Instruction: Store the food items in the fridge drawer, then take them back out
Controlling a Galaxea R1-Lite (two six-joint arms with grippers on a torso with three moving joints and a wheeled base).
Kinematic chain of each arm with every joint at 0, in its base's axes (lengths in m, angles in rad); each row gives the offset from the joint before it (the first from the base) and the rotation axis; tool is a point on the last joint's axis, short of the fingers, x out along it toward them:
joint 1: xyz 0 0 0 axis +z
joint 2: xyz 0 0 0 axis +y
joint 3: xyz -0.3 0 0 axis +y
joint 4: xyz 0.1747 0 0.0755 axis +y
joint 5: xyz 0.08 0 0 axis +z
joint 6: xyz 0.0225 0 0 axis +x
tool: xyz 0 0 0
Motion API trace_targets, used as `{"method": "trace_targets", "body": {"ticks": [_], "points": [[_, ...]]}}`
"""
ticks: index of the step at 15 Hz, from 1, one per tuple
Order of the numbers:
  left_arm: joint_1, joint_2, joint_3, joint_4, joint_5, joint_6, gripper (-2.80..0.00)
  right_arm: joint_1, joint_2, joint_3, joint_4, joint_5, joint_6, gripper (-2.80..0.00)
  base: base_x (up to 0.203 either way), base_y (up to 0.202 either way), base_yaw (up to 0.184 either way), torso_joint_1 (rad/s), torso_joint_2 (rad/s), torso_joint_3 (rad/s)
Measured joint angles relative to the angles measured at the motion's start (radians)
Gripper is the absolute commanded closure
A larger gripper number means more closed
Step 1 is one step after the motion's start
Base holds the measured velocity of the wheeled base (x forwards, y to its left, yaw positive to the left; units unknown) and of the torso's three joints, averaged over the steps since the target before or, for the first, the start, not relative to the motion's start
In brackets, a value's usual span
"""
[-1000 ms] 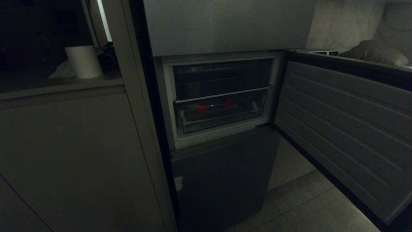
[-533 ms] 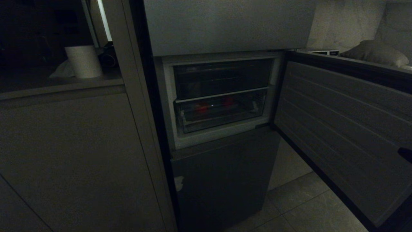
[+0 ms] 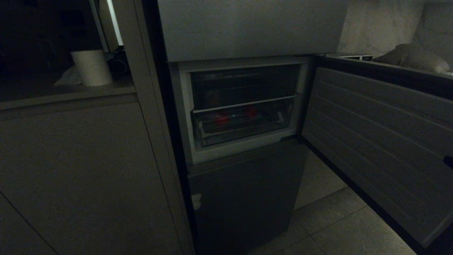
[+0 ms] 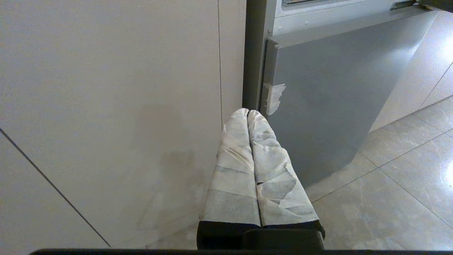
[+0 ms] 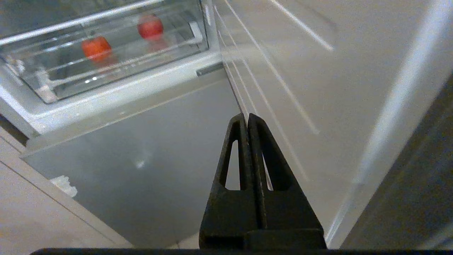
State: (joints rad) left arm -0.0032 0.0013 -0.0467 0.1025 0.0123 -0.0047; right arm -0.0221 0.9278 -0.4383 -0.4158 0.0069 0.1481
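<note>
Right claw [image 5: 247, 118] hangs low in front of the fridge with its two black fingers pressed together and nothing between them. From where I stand its tips aim at the seam where the open fridge door [image 5: 318, 88] meets the closed lower door [image 5: 148, 152].

Both food items [image 5: 96, 47] sit up and off to one side of that claw, inside the fridge drawer [image 5: 116, 76], which is pushed in. One red piece lies nearer the drawer's front lip, the other [image 5: 150, 26] further back and closer to the claw's side. The two are apart, not touching. The drawer's long axis runs across the compartment, square to the line the claw would take to reach in.

Left claw [image 4: 248, 115] is also pressed together, its taped fingers empty, low beside the pale cabinet panel [image 4: 106, 106] and just off the fridge's lower corner. I judge the right claw the nearer one: it faces the drawer front, while the left sits below and to the side.

For room, the open door stands close along one flank of the right claw, so any swing that way is tight. The other way is free, above the floor [image 4: 407, 159]. The drawer's glossy front lip is the edge to catch, and I'd say the claw must rise and spread before it can hook it. Since the red pieces are already stored, pulling the drawer out looks like the next step.
</note>
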Motion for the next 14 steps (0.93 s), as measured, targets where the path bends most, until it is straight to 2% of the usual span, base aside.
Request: {"method": "trace_targets", "body": {"ticks": [4, 7, 9, 12, 14], "points": [[0.000, 0.000, 0.002, -0.003, 0.000, 0.002, 0.00, 0.000, -0.107, 0.083, 0.008, -0.003, -0.014, 0.00, 0.000, 0.000, 0.000, 0.000, 0.00, 0.000], [0.000, 0.000, 0.002, -0.003, 0.000, 0.002, 0.00, 0.001, -0.297, 0.220, 0.038, -0.005, -0.079, 0.00, 0.000, 0.000, 0.000, 0.000, 0.00, 0.000], [0.000, 0.000, 0.002, -0.003, 0.000, 0.001, 0.00, 0.002, -0.488, 0.293, 0.110, -0.005, -0.131, 0.00, 0.000, 0.000, 0.000, 0.000, 0.00, 0.000], [0.000, 0.000, 0.002, -0.003, 0.000, 0.001, 0.00, 0.010, -0.764, 0.372, 0.286, -0.002, -0.182, 0.00, 0.000, 0.000, 0.000, 0.000, 0.00, 0.000], [0.000, 0.000, 0.002, -0.003, 0.000, 0.001, 0.00, 0.014, -0.853, 0.418, 0.401, 0.008, -0.216, 0.00, 0.000, 0.000, 0.000, 0.000, 0.00, 0.000]]}}
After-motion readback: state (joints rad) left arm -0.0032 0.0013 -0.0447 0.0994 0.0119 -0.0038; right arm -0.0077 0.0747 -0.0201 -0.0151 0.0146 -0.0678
